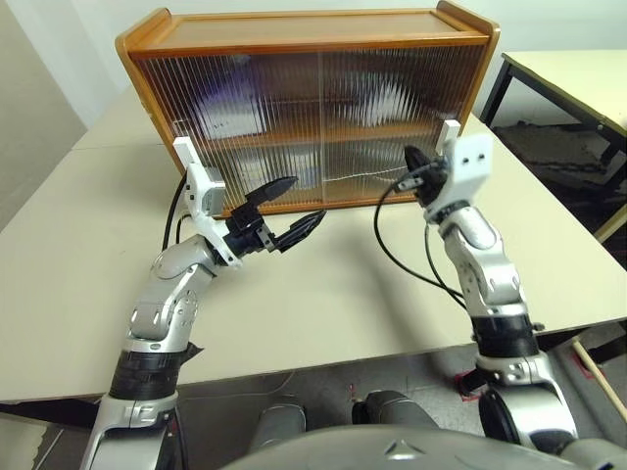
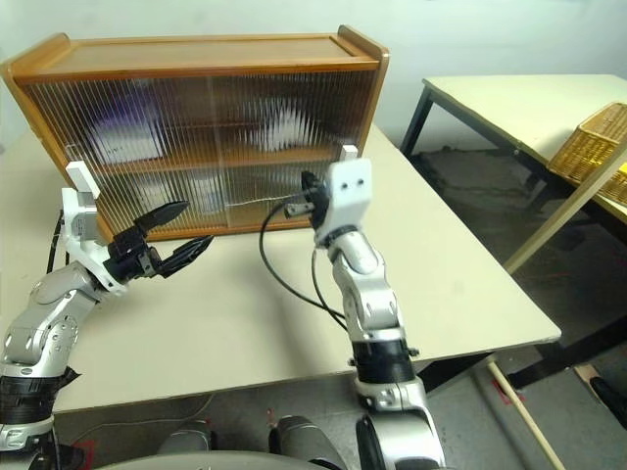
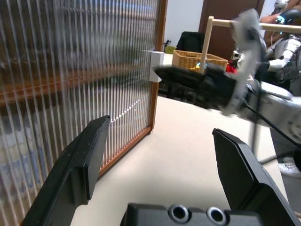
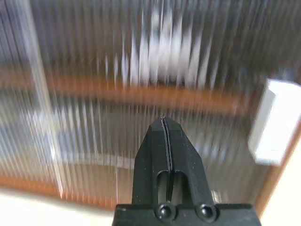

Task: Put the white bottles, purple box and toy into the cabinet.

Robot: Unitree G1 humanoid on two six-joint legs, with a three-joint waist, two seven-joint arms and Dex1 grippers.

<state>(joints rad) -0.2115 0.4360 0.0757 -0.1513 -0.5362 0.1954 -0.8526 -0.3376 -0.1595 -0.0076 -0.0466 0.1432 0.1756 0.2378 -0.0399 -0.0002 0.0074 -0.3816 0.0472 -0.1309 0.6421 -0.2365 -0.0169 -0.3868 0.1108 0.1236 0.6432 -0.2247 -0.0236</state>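
1. Right gripper (image 1: 409,157), centre right of the head view, has its fingers pressed together and holds nothing; it sits just before the cabinet (image 1: 304,44) by a white handle (image 1: 448,130).
2. Left gripper (image 1: 284,209), centre left, gapes wide and empty.
3. Both ribbed doors look closed; pale and purple shapes blur behind them.
4. Judged step: finishing. Next likely means withdrawing both arms.

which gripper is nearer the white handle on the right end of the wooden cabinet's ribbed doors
Right. The shut right gripper sits just beside the white rectangular handle of the brown wooden cabinet. The open left gripper is further left, before the lower shelf.
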